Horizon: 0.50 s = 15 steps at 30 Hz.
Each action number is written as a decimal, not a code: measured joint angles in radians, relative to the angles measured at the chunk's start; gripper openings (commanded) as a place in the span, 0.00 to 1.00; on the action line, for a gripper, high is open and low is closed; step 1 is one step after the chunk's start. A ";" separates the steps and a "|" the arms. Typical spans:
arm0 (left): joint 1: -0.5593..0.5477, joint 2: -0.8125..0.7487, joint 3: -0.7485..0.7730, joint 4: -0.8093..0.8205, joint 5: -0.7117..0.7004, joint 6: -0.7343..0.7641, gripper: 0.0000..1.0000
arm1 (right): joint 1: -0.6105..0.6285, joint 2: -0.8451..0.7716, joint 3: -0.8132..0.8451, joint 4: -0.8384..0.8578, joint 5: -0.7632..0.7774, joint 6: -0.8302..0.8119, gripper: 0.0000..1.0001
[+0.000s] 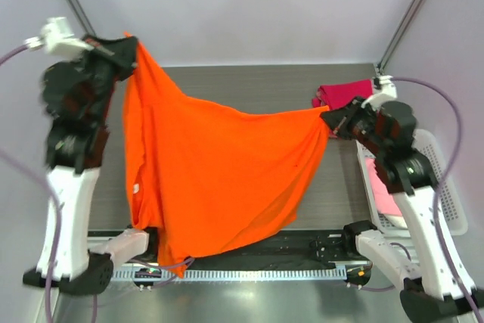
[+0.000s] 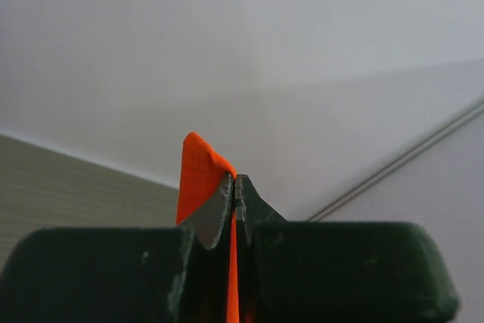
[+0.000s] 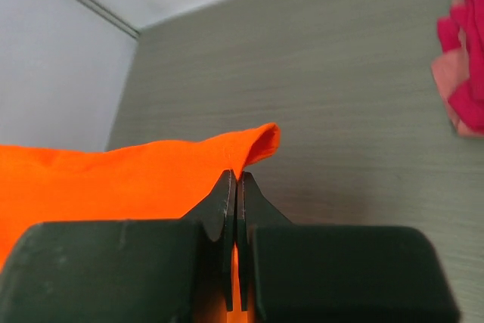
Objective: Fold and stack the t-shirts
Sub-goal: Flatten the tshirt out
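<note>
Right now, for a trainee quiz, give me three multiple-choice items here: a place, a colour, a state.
1. Where on the grey table is the folded magenta-red cotton shirt? A far right; B near left; C centre.
2. What colour is the cotton t-shirt stretched between the arms? A white; B orange; C blue.
3. How do the left gripper and right gripper stand? A open; B shut on the t-shirt; C shut, empty.
A: it lies at the far right edge. B: bright orange throughout. B: each wrist view shows cloth pinched.
</note>
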 measured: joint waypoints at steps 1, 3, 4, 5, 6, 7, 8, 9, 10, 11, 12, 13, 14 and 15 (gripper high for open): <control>0.000 0.040 -0.059 0.044 -0.009 0.002 0.00 | 0.000 0.039 -0.048 0.029 0.011 0.006 0.01; 0.000 0.124 -0.157 0.115 -0.028 0.003 0.00 | 0.000 0.115 -0.129 0.100 0.035 0.021 0.01; 0.000 0.174 -0.200 0.148 -0.038 0.002 0.00 | 0.000 0.175 -0.163 0.139 0.048 0.028 0.01; 0.000 0.240 -0.249 0.188 -0.055 -0.002 0.00 | 0.000 0.234 -0.188 0.176 0.061 0.034 0.01; 0.000 0.293 -0.278 0.212 -0.068 -0.008 0.00 | 0.000 0.296 -0.207 0.217 0.074 0.041 0.01; 0.002 0.357 -0.298 0.230 -0.082 -0.017 0.00 | 0.000 0.349 -0.215 0.248 0.087 0.046 0.01; 0.004 0.432 -0.302 0.241 -0.094 -0.029 0.00 | 0.000 0.428 -0.214 0.290 0.098 0.050 0.01; 0.006 0.497 -0.293 0.254 -0.100 -0.035 0.00 | 0.000 0.490 -0.204 0.332 0.109 0.052 0.01; 0.010 0.572 -0.264 0.268 -0.106 -0.043 0.00 | 0.000 0.571 -0.175 0.365 0.118 0.052 0.01; 0.014 0.650 -0.219 0.278 -0.109 -0.049 0.00 | 0.000 0.663 -0.126 0.386 0.123 0.053 0.01; 0.017 0.725 -0.169 0.287 -0.112 -0.050 0.00 | 0.000 0.742 -0.074 0.411 0.131 0.053 0.01; 0.023 0.818 -0.082 0.286 -0.114 -0.048 0.00 | 0.000 0.837 -0.003 0.438 0.138 0.053 0.01; 0.026 0.890 -0.010 0.296 -0.114 -0.044 0.00 | 0.000 0.925 0.070 0.460 0.148 0.053 0.01; 0.031 0.971 0.082 0.293 -0.117 -0.034 0.00 | 0.000 1.002 0.141 0.486 0.158 0.052 0.01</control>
